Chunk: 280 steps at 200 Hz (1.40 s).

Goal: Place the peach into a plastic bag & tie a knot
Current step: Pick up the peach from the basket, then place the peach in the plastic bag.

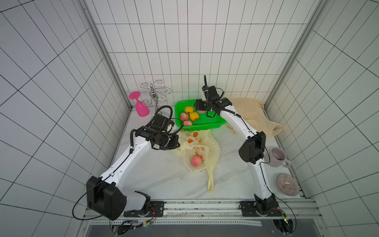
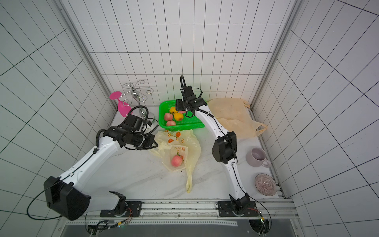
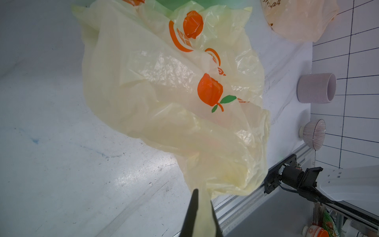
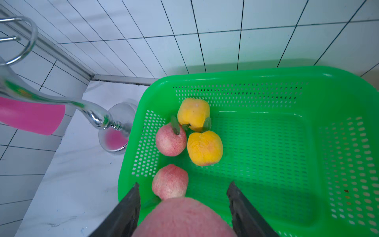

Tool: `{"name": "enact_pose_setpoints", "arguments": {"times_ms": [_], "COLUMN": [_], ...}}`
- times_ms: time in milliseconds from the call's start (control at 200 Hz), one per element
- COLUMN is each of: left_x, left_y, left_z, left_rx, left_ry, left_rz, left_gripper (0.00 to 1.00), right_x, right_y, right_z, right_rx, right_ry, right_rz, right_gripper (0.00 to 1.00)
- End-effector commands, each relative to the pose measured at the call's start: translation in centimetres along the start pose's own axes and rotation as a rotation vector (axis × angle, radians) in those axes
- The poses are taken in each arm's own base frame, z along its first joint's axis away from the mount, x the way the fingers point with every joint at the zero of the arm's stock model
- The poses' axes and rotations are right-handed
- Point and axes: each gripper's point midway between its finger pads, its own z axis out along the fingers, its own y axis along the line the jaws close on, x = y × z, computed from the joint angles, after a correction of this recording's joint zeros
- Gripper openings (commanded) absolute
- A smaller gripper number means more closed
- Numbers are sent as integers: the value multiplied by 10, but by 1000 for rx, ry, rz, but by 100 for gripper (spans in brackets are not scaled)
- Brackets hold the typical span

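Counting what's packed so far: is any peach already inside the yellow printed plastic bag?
Yes, one: a pink peach lies enclosed by the yellow printed plastic bag, seen in both top views.

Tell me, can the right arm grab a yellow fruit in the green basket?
Probably not now. The right gripper hangs over the green basket, and the yellow fruit lies uncovered, but its jaws are full with a pink peach.

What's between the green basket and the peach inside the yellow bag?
Only crumpled printed plastic of the yellow bag, between green basket and peach, in both top views.
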Motion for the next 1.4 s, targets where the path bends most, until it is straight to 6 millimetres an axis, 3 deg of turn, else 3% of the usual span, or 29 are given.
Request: {"name": "enact_pose_setpoints", "arguments": {"times_ms": [0,95,280,380,465,580,710,860,1000,1080,1179,1334,1394], "left_x": [-22,-26,-26,-26,-25,-19,-2,16,17,14,13,5,1], "left_y": [-16,-21,-23,-27,-34,-44,-53,-60,-55,-54,-49,-37,-32], "left_z": [-11,-15,-15,-16,-21,-31,-37,-35,-32,-31,-28,-32,-35], "left_rx": [34,50,65,80,102,120,137,161,144,135,126,121,114], "left_ry": [-71,-82,-80,-80,-81,-90,-77,-60,-64,-68,-63,-83,-93], "left_rz": [33,40,43,47,53,55,42,26,23,31,29,8,2], "left_gripper": [0,0,0,0,0,0,0,0,0,0,0,0,0], "right_x": [28,60,175,222,241,248,236,222,223,227,238,250,247], "right_y": [14,35,60,76,94,104,116,104,94,101,110,108,106], "right_z": [-46,-92,-153,-172,-169,-133,-91,-54,-23,-15,-12,-15,-23], "right_rx": [-83,-137,-200,-242,-282,-286,-269,-134,-61,-89,-135,-166,-181], "right_ry": [81,100,273,366,394,383,272,44,-27,-9,62,144,148], "right_rz": [68,44,-37,-76,-108,-94,-104,-145,-183,-220,-244,-233,-221], "right_gripper": [25,22,16,14,12,9,5,10,23,47,66,81,91]}}
